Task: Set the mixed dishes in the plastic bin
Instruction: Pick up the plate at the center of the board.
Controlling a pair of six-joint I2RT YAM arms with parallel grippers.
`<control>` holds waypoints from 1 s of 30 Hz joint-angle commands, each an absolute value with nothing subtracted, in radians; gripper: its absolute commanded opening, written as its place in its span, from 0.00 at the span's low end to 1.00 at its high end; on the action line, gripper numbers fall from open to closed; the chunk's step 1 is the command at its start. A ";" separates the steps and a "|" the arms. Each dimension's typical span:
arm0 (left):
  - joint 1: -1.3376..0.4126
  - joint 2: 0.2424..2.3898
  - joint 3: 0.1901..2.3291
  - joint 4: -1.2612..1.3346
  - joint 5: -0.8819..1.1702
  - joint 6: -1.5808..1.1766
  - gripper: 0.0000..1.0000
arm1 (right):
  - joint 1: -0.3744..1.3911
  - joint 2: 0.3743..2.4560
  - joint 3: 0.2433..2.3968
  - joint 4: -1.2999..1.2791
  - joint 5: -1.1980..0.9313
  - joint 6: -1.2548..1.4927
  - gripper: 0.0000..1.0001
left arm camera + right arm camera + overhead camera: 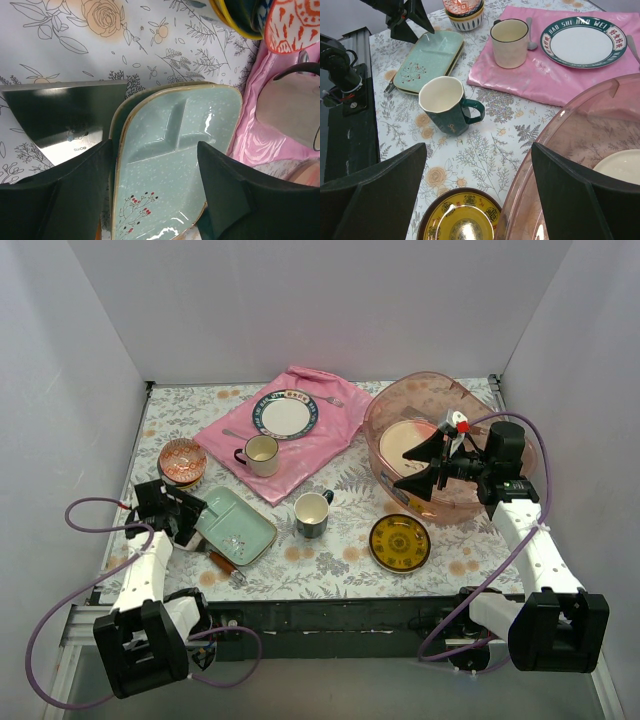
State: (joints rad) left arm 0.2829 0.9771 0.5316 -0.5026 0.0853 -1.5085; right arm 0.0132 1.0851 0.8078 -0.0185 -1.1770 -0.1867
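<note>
The plastic bin [470, 490] stands at the right with a pink-and-cream plate [408, 440] in it. My right gripper [403, 467] is open and empty above the bin's left rim [555, 150]. My left gripper [190, 516] is open, its fingers [65, 200] straddling the left edge of the pale green tray [175, 160], which lies flat [238, 525]. On the table are the yellow dark-rimmed plate [400, 542], the dark mug [312, 513], stacked patterned bowls [182, 461], a cream mug [262, 454] and a green-rimmed plate [285, 414].
The cream mug and green-rimmed plate sit on a flat pink cloth [330, 430] with a spoon and a fork. A metal spatula [65, 120] lies under the tray's left edge, its handle [225, 565] pointing to the table's front. White walls enclose the table.
</note>
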 commanded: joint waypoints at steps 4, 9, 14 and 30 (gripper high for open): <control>0.275 0.982 0.506 -0.433 0.067 -1.522 0.61 | 0.009 1.085 0.821 0.009 -1.178 -0.190 0.93; 0.273 0.985 0.494 -0.414 0.078 -1.523 0.56 | 0.009 1.085 0.825 0.002 -1.174 -0.198 0.93; 0.272 0.989 0.483 -0.400 0.089 -1.526 0.52 | 0.009 1.085 0.830 0.002 -1.175 -0.199 0.93; 0.265 0.940 0.423 -0.347 0.101 -1.551 0.20 | 0.009 1.078 0.838 -0.025 -1.172 -0.209 0.93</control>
